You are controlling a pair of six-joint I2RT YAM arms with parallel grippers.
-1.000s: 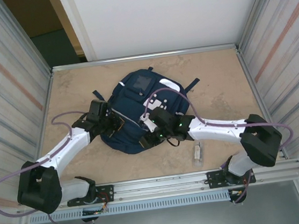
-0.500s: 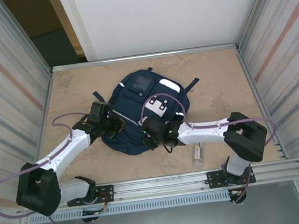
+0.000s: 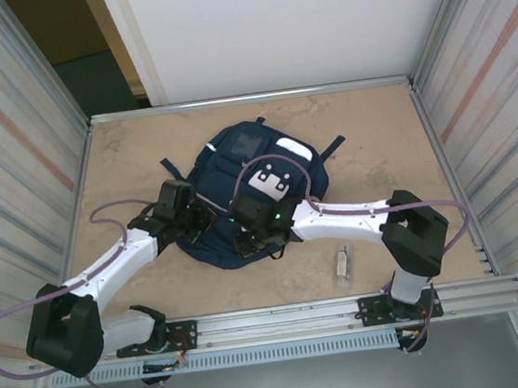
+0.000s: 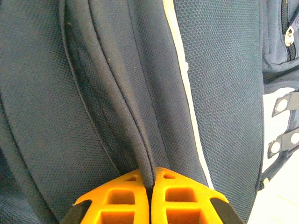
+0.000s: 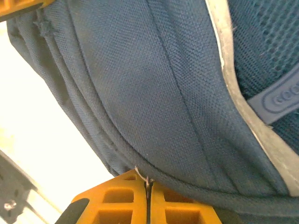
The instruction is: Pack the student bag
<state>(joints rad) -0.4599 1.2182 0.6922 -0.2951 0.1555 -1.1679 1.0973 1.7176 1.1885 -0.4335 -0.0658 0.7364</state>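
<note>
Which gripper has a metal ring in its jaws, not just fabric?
The right gripper: a small metal ring sits between its shut jaws on the student bag. The left gripper pinches only a fabric fold.

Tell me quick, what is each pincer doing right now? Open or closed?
Left pincer: closed, pinching a fold of the student bag fabric.
Right pincer: closed on a small metal ring at the bag's seam.
</note>
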